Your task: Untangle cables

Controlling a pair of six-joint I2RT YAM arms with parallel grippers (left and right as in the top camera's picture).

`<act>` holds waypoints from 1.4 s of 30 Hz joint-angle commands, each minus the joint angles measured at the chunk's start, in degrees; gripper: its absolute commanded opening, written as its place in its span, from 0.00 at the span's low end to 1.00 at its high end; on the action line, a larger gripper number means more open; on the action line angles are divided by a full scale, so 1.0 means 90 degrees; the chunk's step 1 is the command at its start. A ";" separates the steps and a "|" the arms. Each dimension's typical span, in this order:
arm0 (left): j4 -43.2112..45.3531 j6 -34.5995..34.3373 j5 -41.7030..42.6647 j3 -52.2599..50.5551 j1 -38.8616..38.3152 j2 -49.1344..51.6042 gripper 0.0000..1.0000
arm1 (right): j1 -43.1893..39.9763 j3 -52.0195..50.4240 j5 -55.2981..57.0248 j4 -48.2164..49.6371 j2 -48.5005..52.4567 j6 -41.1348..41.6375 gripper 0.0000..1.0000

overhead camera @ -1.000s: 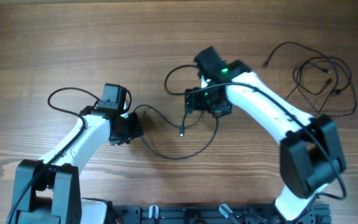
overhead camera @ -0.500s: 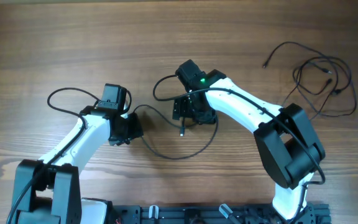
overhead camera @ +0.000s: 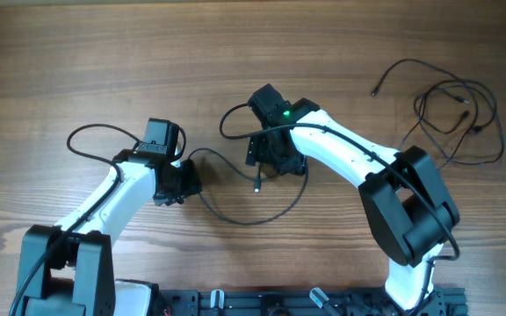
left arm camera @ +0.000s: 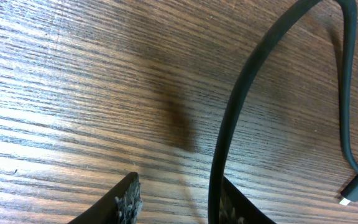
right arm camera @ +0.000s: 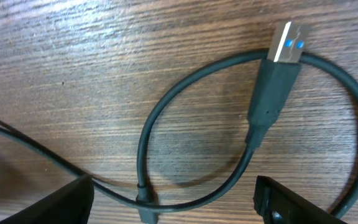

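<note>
Two hands sat low over one black cable in the middle of the desk. The left hand had its fingers apart, with the cable between them. The right hand was wide apart over the loop by the plug, likely to pull it loose. More cables lay at the right.

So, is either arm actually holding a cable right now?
No, nothing looks held. The black cable runs loose between the open left fingers; its loop lies on the table between the open right fingers.

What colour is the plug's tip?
The plug tip is silver with blue dots; clearest in right wrist view.
</note>
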 commanded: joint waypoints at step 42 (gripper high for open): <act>-0.0049 0.0029 -0.0085 0.0032 -0.0017 -0.0039 0.40 | 0.0374 -0.0022 0.0818 0.0248 0.0644 0.0301 0.04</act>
